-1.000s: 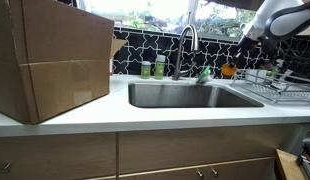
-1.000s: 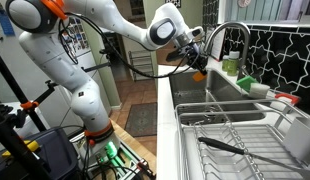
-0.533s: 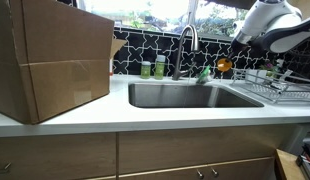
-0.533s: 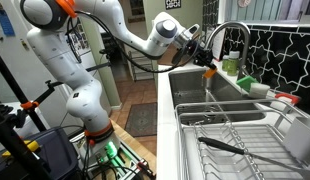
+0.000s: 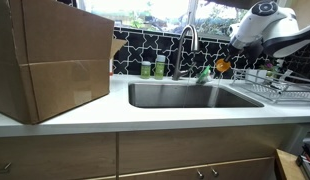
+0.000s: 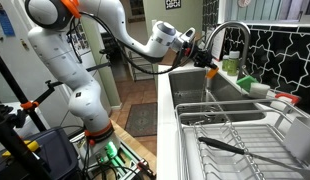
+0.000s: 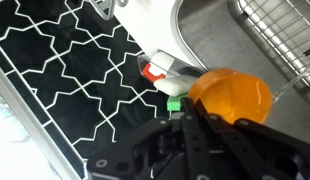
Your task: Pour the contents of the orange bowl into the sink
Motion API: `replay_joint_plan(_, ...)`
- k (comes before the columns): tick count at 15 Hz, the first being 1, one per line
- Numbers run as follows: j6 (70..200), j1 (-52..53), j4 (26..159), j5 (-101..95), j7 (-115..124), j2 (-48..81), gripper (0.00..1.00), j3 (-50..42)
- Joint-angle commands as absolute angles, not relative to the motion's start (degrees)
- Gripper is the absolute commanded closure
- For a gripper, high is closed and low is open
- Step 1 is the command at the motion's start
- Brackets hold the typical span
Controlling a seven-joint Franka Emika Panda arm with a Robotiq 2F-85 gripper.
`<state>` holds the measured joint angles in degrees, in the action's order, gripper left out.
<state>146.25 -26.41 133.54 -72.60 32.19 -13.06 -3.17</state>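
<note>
I hold the orange bowl (image 7: 231, 97), judged light, stiff and slick, aloft near the 2 o'clock corner of the sink (image 5: 185, 96), my gripper (image 7: 198, 122) clamped on its 8 o'clock rim, the sensible hold.

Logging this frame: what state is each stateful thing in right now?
gripper: shut on the orange bowl
orange bowl: held in the air above the sink; contents not visible
sink: nothing seen pouring in
faucet: off, no stream visible
dish rack: holds a dark utensil
</note>
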Motion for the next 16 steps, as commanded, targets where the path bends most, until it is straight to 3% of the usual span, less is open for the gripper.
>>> replay_joint_plan(1, 144.9, -21.5, 133.5, -71.9, 32.9, -12.1, 0.99, -8.0)
replay_joint_plan(6, 145.4, -19.8, 133.2, -79.4, 37.5, -12.8, 0.99, -9.6)
replay_joint_plan(10, 144.5, -21.3, 132.8, -97.6, 47.7, -14.5, 0.99, -6.5)
replay_joint_plan(16, 137.2, -13.9, 134.1, -119.0, 56.8, -15.8, 0.99, -10.2)
